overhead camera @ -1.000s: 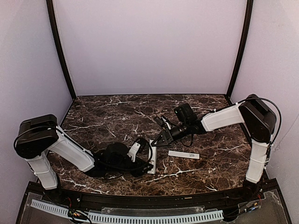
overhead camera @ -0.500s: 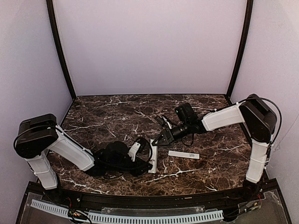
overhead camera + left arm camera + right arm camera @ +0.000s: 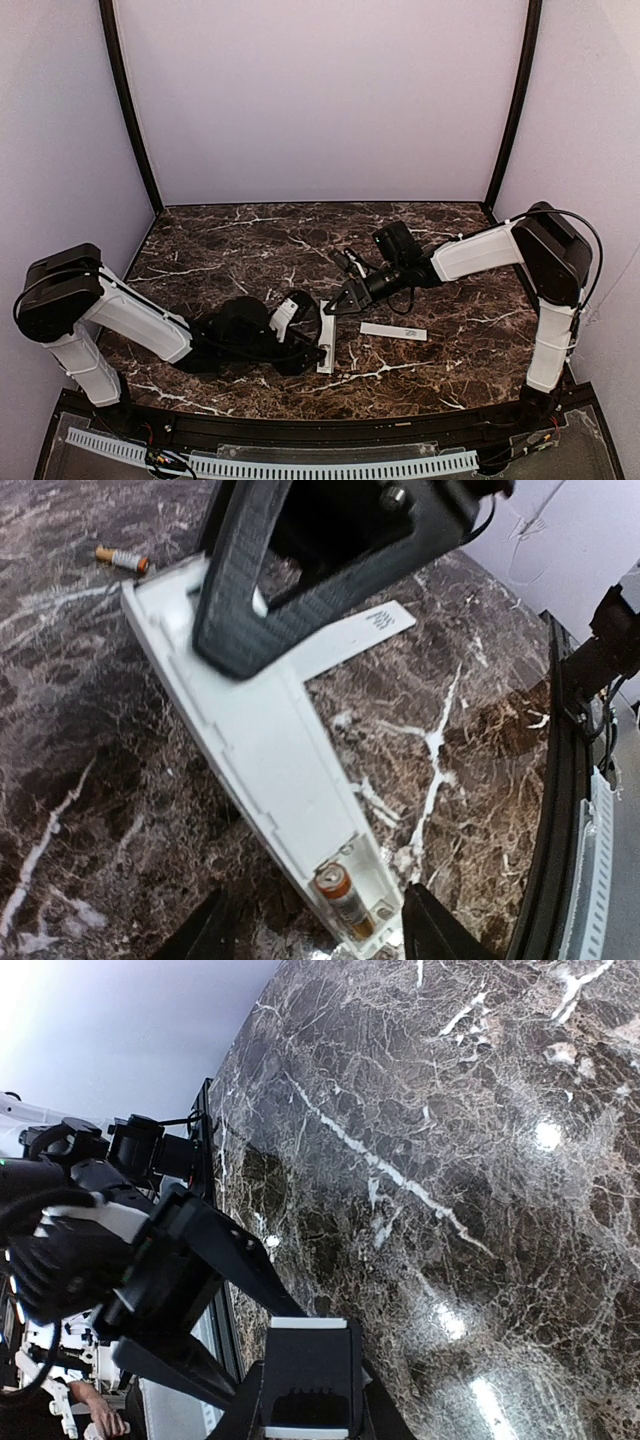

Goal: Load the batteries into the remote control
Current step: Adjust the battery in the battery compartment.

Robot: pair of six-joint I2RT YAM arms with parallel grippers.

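Top view: the remote control [image 3: 326,338] is laid on the table [image 3: 230,250] at 6 o'clock of centre, its long axis running 12 to 6. The left tool [image 3: 316,354] is placed at its near end, coming in from 9 o'clock. The right tool [image 3: 334,305] is held over its far end at 12 o'clock. A white cover strip [image 3: 393,331] is laid flat at 3 o'clock of the remote, apart from it.

Left wrist: the left tool's fingers [image 3: 200,935] are spread, with the remote's near end between them and nothing pinched. The first battery [image 3: 345,900] is seated in the open compartment at 5 o'clock. The second battery [image 3: 122,559] is left loose on the table at 11 o'clock, just past the remote's far end. The right tool's textured finger is seen over the remote's far half; contact cannot be told.

Right wrist: the right tool's fingers [image 3: 305,1380] are pressed together at 6 o'clock. Whether anything is pinched cannot be told. The left arm [image 3: 150,1260] is seen at 8 o'clock.
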